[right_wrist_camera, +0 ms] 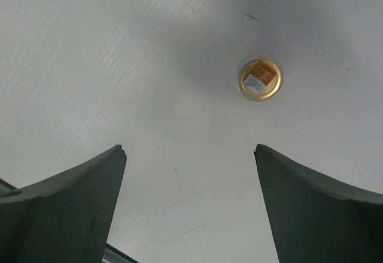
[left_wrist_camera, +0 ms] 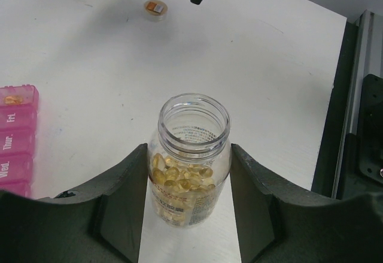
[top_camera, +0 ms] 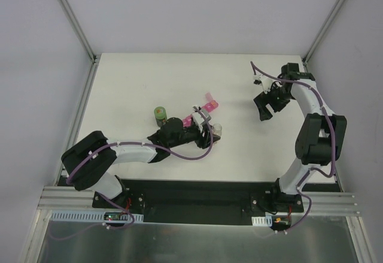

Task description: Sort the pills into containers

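The pink pill organizer [left_wrist_camera: 17, 143] runs off the left wrist view's left edge.

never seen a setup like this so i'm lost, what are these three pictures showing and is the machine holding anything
Two robot arms are bolted to a white table. One picture looks down from above; the other two come from cameras on the wrists. The left gripper is closed on an open clear bottle of yellow pills. Nearby are a pink pill organizer and a green bottle. The right gripper hangs open and empty near a small round disc.
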Motion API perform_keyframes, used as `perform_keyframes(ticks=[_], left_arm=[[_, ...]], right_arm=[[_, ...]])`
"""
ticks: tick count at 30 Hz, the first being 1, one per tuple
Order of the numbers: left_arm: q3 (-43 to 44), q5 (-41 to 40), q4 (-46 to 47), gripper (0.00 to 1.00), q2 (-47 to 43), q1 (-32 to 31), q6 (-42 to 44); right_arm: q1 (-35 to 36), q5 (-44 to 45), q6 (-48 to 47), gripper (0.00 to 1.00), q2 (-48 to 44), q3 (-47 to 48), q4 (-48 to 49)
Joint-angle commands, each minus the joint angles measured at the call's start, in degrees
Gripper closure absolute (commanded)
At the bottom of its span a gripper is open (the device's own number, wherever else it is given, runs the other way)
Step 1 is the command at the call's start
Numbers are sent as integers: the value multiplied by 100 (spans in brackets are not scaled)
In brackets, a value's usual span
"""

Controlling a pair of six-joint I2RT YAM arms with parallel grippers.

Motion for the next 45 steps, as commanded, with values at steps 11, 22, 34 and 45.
perform_keyframes(ticks=[11, 22, 34, 45], left_arm=[[-113, 277, 386, 91, -188, -95, 35], [28, 769, 61, 90, -495, -86, -184], [608, 620, -457, 90, -1418, 2, -1089], [731, 1050, -836, 90, -1595, 46, -888]], right_arm=[[-4, 720, -107, 6, 1653, 1845, -610], [118, -2959, -2994, 7, 179, 856, -2472], [1015, -5282, -3044, 6, -1089, 96, -2905], [1234, -5249, -1023, 8, -1553, 880, -2045]])
